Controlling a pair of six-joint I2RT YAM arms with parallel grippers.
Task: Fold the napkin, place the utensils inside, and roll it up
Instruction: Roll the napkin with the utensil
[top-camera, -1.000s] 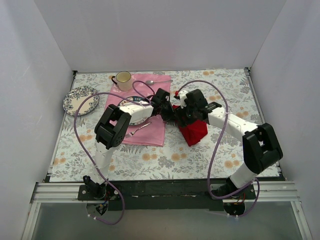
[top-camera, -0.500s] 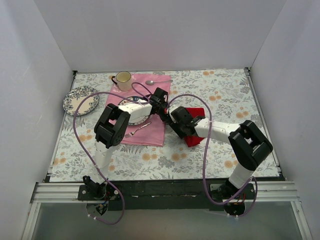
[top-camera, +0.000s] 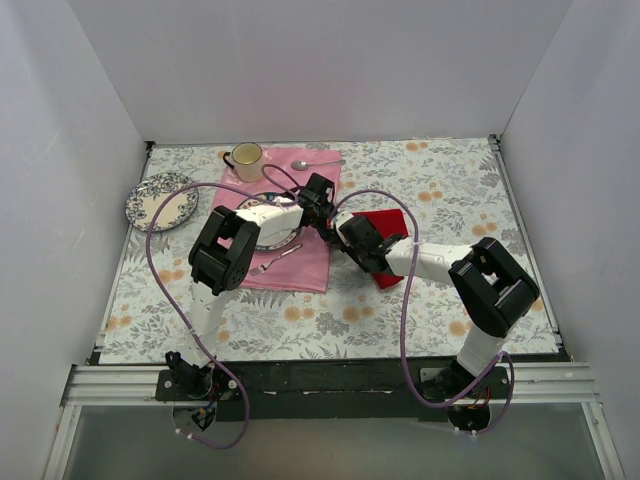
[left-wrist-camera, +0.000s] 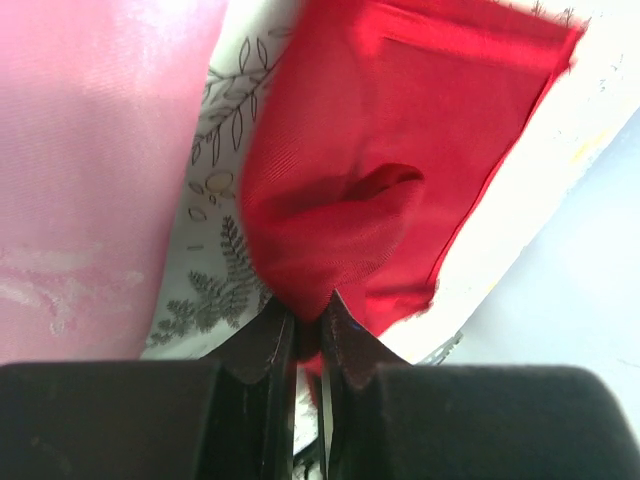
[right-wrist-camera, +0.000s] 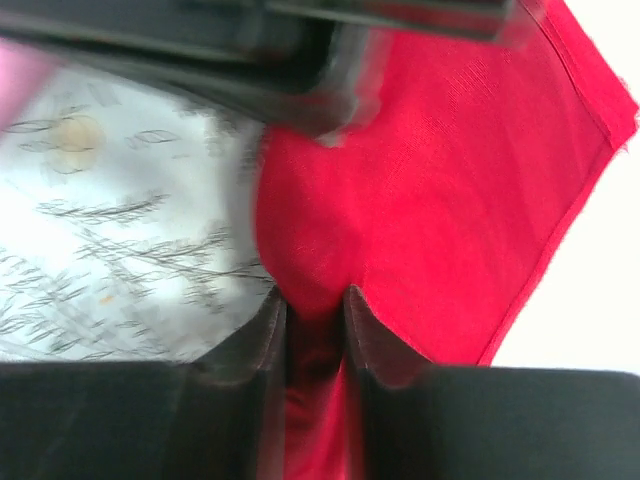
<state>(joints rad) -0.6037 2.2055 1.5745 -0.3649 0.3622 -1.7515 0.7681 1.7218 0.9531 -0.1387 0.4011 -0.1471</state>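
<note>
The deep red napkin lies on the floral tablecloth just right of the pink cloth. Both grippers hold its left edge, close together. My left gripper is shut on a pinched fold of the napkin; its fingertips meet on the fold. My right gripper is shut on the same edge of the napkin, with cloth bunched between its fingers. The spoon with the dark patterned handle is not visible in any view.
A plain silver spoon and a cream mug are at the back. A fork lies on the pink cloth. A plate sits under the left arm. A blue-patterned plate is at the far left.
My right gripper lowered and closed on the napkin's edge; the napkin now lies flatter. The left gripper stayed nearly still.
</note>
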